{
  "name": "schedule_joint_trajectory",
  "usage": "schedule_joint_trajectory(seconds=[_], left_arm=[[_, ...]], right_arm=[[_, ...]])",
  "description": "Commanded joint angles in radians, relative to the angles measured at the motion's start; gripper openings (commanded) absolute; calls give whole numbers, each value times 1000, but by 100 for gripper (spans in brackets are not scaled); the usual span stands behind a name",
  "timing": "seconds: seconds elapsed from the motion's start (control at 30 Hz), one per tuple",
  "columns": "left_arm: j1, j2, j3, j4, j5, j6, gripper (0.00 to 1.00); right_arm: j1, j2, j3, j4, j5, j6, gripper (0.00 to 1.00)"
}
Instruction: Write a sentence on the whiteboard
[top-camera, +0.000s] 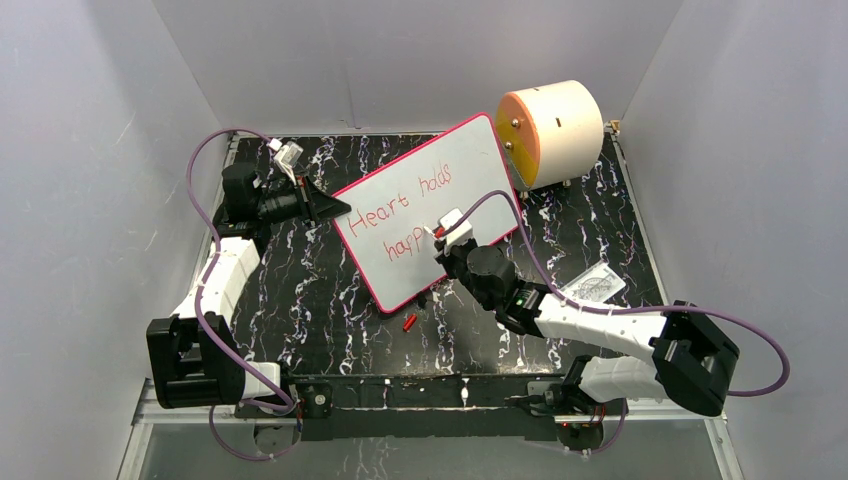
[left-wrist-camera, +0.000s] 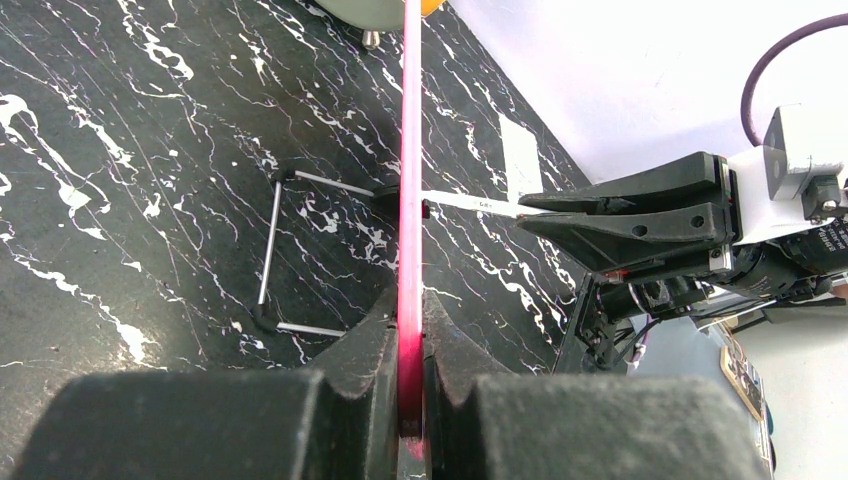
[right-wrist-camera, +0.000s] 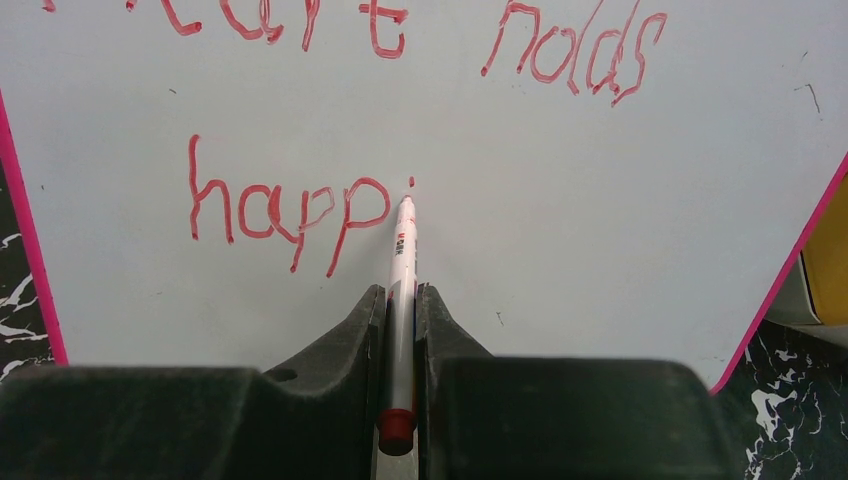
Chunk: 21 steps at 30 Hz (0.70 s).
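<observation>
Whiteboard (top-camera: 455, 165) mid-table, propped at a tilt. Left gripper (left-wrist-camera: 410, 305) at the board's 9 o'clock edge, jaws clamped tight on the pink rim. Right gripper (right-wrist-camera: 401, 295) at the board's 5 o'clock, jaws pinching a white marker (right-wrist-camera: 403, 250), tip against the surface. The sentence (top-camera: 378, 214) reads "Heart holds" above "happ", with a lone dot by the tip. Cream cylinder (top-camera: 560, 125) at the board's 1 o'clock. Small red piece (top-camera: 409, 322) on the table (top-camera: 300, 300) at 6 o'clock.
</observation>
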Motion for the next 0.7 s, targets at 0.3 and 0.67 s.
schedule_joint_trajectory(seconds=[0.3, 0.67], left_arm=[[-9, 8, 6, -56, 18, 36, 0], [-9, 5, 5, -56, 18, 38, 0]], right_arm=[[-4, -40, 11, -127, -37, 81, 0], [-4, -74, 11, -123, -8, 68, 0]])
